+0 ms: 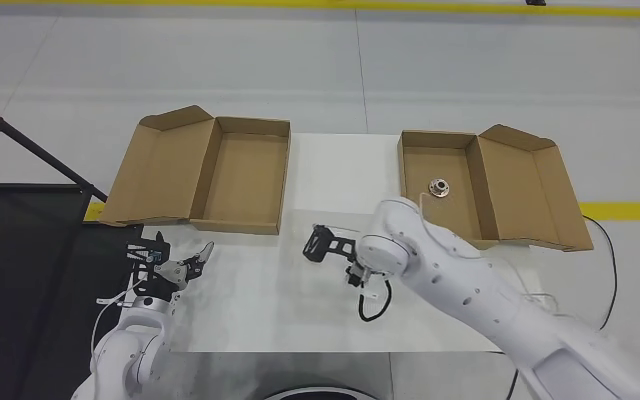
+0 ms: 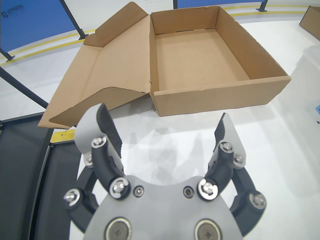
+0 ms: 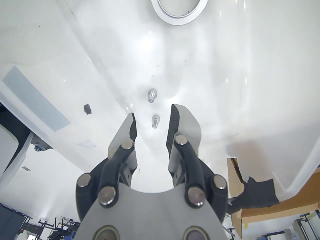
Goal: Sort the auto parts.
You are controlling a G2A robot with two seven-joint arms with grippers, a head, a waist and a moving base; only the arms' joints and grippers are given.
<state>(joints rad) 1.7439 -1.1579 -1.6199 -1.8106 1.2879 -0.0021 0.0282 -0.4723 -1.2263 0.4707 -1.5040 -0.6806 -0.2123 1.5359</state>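
Observation:
A small round metal part (image 1: 438, 187) lies inside the right cardboard box (image 1: 470, 215). The left cardboard box (image 1: 275, 180) (image 2: 270, 86) holds nothing. My left gripper (image 1: 190, 265) (image 2: 162, 123) hovers open over the table's front left corner, just in front of the left box, with nothing between its fingers. My right arm's wrist (image 1: 328, 243) hangs over the middle of the table, between the two boxes. In the right wrist view my right gripper (image 3: 152, 118) stands open and holds nothing.
Both boxes have their lids folded outward, the left lid (image 1: 160, 165) hanging past the table's left edge and the right lid (image 1: 535, 185) past its right edge. The white table (image 1: 260, 300) holds a clear plastic bin with a metal ring and two small bolts in it, between and in front of the boxes. A black frame (image 1: 40, 150) stands at the left.

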